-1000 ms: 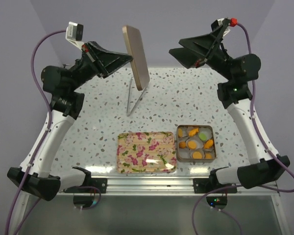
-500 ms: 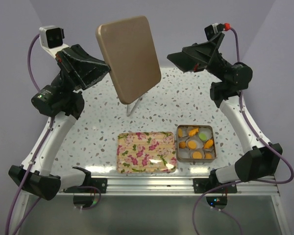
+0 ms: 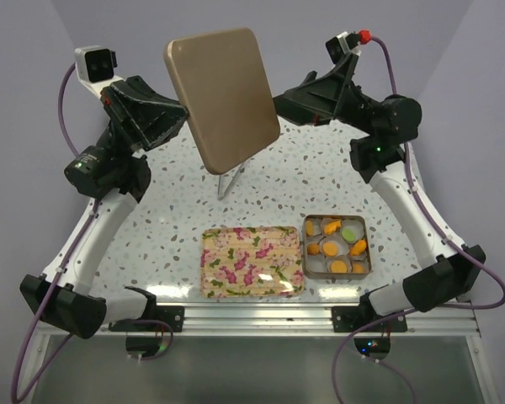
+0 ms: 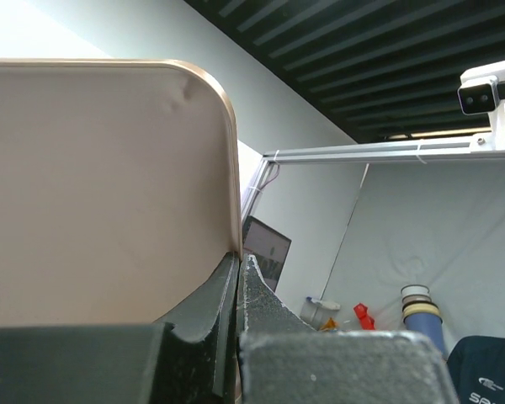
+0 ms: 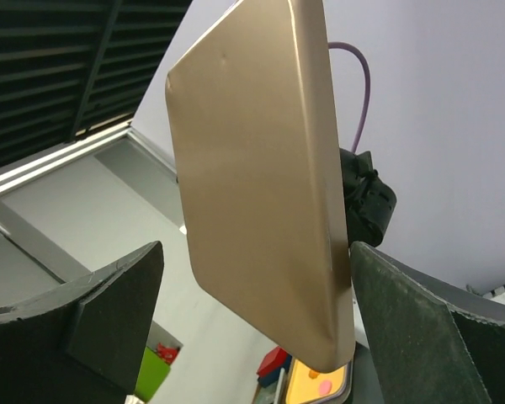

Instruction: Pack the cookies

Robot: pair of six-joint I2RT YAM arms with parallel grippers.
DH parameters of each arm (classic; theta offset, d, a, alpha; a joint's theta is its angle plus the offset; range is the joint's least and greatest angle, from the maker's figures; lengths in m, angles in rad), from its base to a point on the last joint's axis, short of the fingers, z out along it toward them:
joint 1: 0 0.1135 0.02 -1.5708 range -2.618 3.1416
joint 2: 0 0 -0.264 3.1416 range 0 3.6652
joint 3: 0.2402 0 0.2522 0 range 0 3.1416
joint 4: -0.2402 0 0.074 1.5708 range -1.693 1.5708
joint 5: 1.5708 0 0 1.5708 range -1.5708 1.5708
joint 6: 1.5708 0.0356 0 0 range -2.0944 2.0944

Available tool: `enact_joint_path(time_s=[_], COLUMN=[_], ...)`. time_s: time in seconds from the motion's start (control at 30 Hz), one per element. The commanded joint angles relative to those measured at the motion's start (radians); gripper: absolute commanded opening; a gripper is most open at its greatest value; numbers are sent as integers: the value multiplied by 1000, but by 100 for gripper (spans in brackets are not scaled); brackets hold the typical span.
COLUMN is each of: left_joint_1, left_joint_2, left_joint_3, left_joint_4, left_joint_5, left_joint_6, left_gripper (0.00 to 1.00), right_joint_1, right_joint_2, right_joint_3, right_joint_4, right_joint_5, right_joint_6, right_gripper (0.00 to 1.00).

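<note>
The cookies (image 3: 338, 267) are small orange discs plus one light green one (image 3: 351, 228). They lie in white paper cups inside an open metal tin (image 3: 367, 246) at the front right of the table. High over the back of the table my left gripper (image 3: 183, 118) is shut on the left edge of a tan metal lid (image 3: 223, 97), whose broad face is turned to the top camera. The left wrist view shows the fingertips (image 4: 232, 263) pinched on the lid (image 4: 101, 185). My right gripper (image 3: 278, 101) is open at the lid's right edge. Its jaws stand either side of the lid (image 5: 252, 194) without closing on it.
A floral-patterned rectangular tin piece (image 3: 251, 262) lies flat just left of the cookie tin, near the front edge. The speckled tabletop (image 3: 168, 210) stretches behind both. Both arms are raised well above the table.
The left arm has turned the tan lid from edge-on to face-on and lifted it slightly left. The right gripper has moved left up to the lid's right edge, still open.
</note>
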Motion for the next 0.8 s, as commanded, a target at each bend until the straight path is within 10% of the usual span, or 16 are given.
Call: enact_joint_path(time_s=[0.0,0.53,0.77], left_joint_1=[3,3,4], left_joint_2=[-2,-5,-12], left_joint_3=[-25,-145,-261], left_joint_4=[144,164,126], left_joint_5=[-52,-37,-17], left_joint_6=[-30,-32,-29], left_gripper=[0,0,21], right_joint_1=[16,48,45], right_joint_2=[19,-4,-99], right_joint_3=[61,95,74], right_joint_4=[-51,-59,-171], right_joint_5=[-3,6,87], right_joint_6=[-51,-19,-80], right_gripper=[95,26,3])
